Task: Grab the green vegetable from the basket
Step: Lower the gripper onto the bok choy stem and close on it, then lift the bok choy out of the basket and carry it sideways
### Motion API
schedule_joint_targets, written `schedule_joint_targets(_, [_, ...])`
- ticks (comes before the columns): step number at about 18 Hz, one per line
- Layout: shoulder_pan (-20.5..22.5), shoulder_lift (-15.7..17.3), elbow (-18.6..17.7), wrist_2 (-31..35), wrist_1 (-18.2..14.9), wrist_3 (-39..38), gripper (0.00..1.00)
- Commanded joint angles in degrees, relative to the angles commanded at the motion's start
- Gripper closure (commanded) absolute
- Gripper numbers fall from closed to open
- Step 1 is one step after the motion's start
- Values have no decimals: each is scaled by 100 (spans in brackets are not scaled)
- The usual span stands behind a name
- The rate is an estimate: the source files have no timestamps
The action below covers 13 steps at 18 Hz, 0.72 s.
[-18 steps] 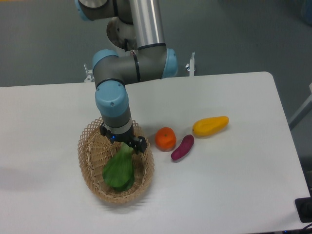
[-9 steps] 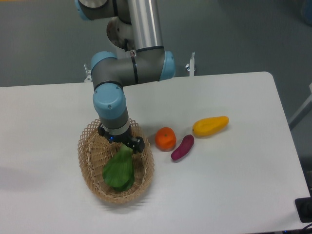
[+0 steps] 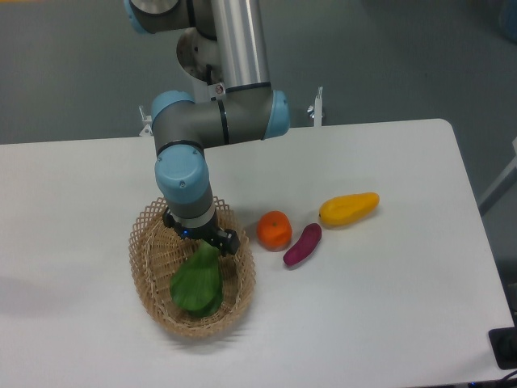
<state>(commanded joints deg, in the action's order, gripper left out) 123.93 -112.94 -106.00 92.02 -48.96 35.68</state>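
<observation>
We observe the end effector [image 3: 207, 244] positioned over the basket [image 3: 146, 267], at the pale stem end of the green vegetable [image 3: 196, 282]. Its jaws appear open at the stem, though the wrist housing hides most of them. The green vegetable lies inside the basket, leaves pointing toward the front edge of the worktop [image 3: 388, 323], stem toward the rear. We cannot tell whether the leaves rest on the basket floor or hang just above it. The basket sits left of centre on the worktop, nearer the front edge. Just beside the basket's right rim stands an orange [image 3: 275, 230]. A purple eggplant-shaped piece [image 3: 303, 244] lies just beside the orange, and a yellow elongated fruit [image 3: 348, 209] lies near it, toward the right edge.
</observation>
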Motion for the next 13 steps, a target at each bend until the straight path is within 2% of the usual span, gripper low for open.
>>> schedule_joint_targets(4, [0,-9,-9,157,27,44,30])
schedule_joint_targets(8, [-53,9,-9,352,45,70,54])
schedule_joint_targets(11, [-44,61,0,352,54,88,63])
schedule_joint_targets(13, [-44,114,26,352,54,88,65])
